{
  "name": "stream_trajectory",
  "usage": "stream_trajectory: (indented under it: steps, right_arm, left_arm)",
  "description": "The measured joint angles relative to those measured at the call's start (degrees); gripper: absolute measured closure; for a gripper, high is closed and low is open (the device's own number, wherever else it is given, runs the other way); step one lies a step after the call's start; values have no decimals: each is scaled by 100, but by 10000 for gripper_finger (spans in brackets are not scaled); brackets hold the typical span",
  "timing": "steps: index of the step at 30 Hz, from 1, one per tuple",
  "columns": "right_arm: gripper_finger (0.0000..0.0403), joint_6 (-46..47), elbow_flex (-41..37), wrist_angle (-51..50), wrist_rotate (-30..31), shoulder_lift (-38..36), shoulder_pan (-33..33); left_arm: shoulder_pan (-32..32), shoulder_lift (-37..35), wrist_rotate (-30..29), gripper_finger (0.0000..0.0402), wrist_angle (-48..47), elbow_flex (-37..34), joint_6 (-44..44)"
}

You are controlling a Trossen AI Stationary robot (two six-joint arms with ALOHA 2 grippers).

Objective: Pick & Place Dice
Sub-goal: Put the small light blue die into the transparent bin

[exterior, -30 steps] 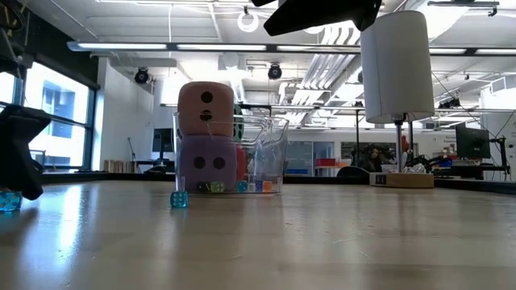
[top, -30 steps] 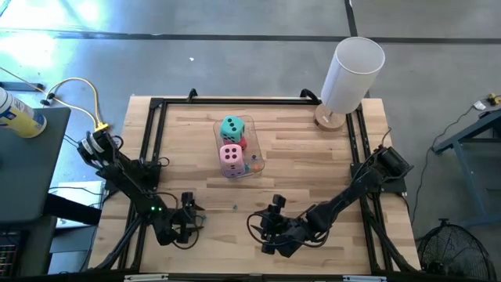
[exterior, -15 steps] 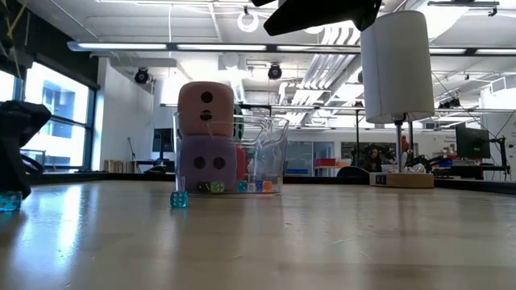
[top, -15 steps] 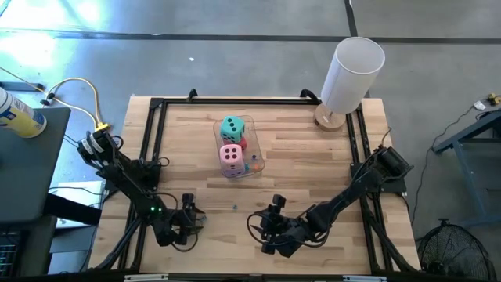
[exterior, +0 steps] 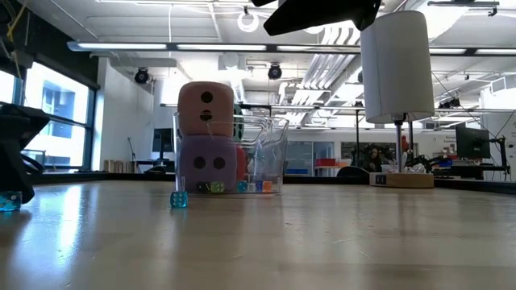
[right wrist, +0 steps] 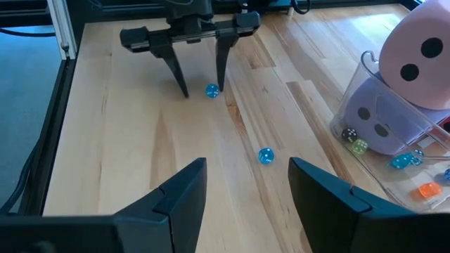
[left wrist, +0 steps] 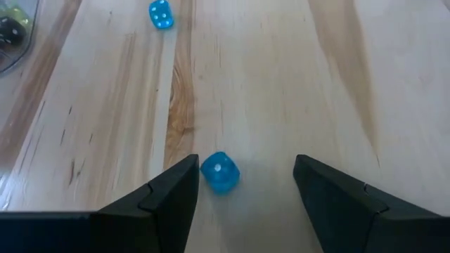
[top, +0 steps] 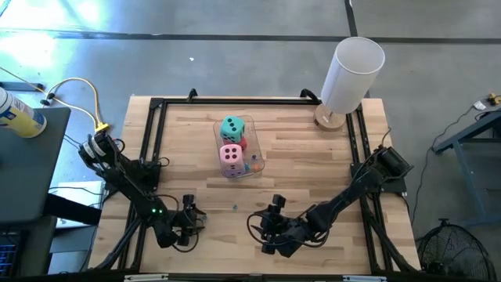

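Observation:
Pink (top: 230, 157), teal (top: 232, 127) and red (top: 243, 143) dice sit stacked in a clear bin (top: 255, 168) at the table's middle. The low view shows the pink die (exterior: 205, 105) resting on a purple one (exterior: 208, 161). My left gripper (left wrist: 246, 176) stands open near the table's near-left corner, its fingers down on either side of a tiny blue die (left wrist: 220, 172). My right gripper (right wrist: 246, 179) hangs open and empty above the near middle, looking at the left gripper (right wrist: 204, 88). My left gripper comes slanting down from the table's left side, with the tiny blue die on the table between its fingers. The die lies right beside one finger (left wrist: 184, 181), well away from the other. Whether that finger touches it, I cannot tell.
A second tiny blue die (right wrist: 265, 155) lies loose between the grippers and the bin. More tiny coloured dice lie in the bin's bottom (right wrist: 408, 161). A tall white cylinder on a wooden foot (top: 352, 74) stands at the far right. A black frame (top: 153, 149) borders the table.
My left gripper has settled slightly lower around the tiny blue die. My right gripper and the dice in the bin have kept still.

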Motion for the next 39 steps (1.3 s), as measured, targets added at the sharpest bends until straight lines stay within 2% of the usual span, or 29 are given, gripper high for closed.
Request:
stream_trajectory:
  steps: [8,30,39]
  right_arm:
    - [211,-1,0,0,-24,0,0]
    - [211,-1,-2,0,-82,0,0]
    - [211,-127,-2,143,-233,0,2]
  left_arm:
    - [11,71,24,183,172,-2,-184]
    - [-157,78,172,350,86,3,-364]
    - [-152,31,158,349,166,-4,-126]
